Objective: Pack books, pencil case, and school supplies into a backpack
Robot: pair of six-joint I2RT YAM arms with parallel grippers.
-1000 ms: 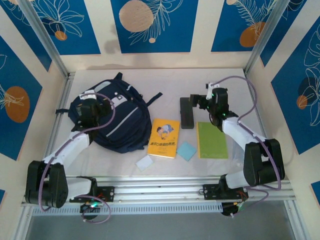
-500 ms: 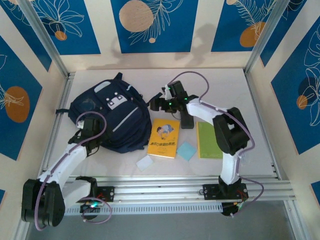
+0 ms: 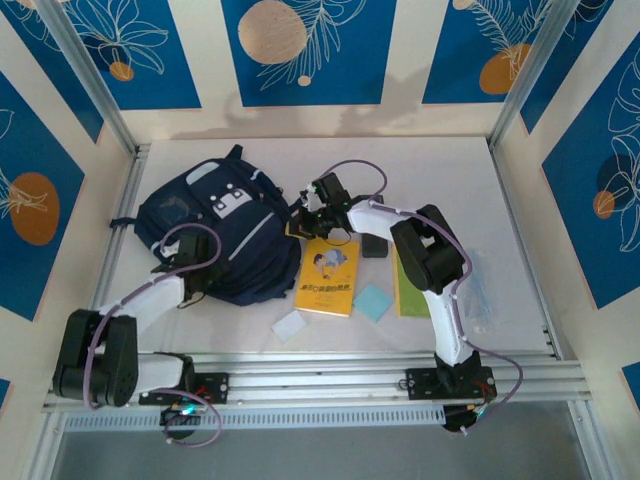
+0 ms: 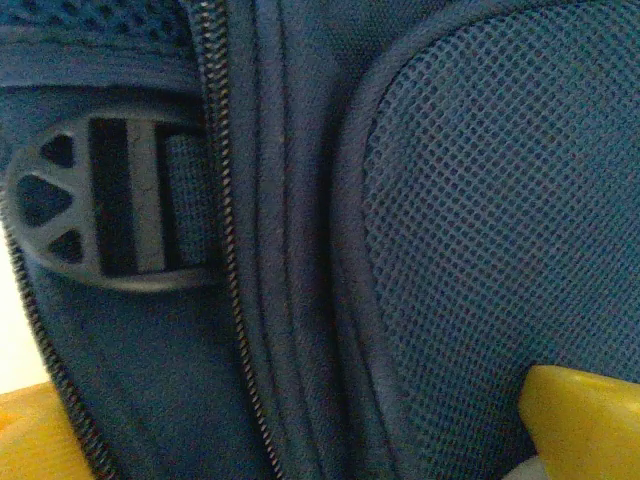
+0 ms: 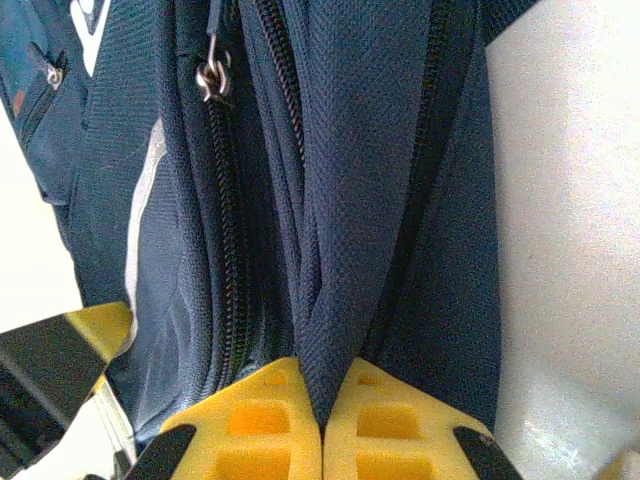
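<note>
The navy backpack (image 3: 215, 235) lies at the left of the table. My right gripper (image 3: 302, 222) is at its right edge, and in the right wrist view the yellow fingers (image 5: 265, 425) are shut on a fold of the backpack's fabric (image 5: 345, 200). My left gripper (image 3: 193, 277) sits open against the backpack's lower left side, with mesh (image 4: 480, 200) and a zip close in front of it. The yellow book (image 3: 328, 277), the light-blue pad (image 3: 373, 301) and the white piece (image 3: 289, 325) lie to the right. The green book (image 3: 408, 290) and the black pencil case (image 3: 375, 245) are partly hidden by the right arm.
A metal zip pull (image 5: 212, 78) hangs on the backpack's upper zip. A dark plastic strap buckle (image 4: 110, 205) lies close to the left gripper. Metal frame posts (image 3: 95, 85) and patterned walls ring the table. A rail (image 3: 320, 375) runs along the near edge.
My right gripper swung left from the pencil case to the backpack's right edge and shut on its fabric. My left gripper moved from the backpack's top to its lower left side.
</note>
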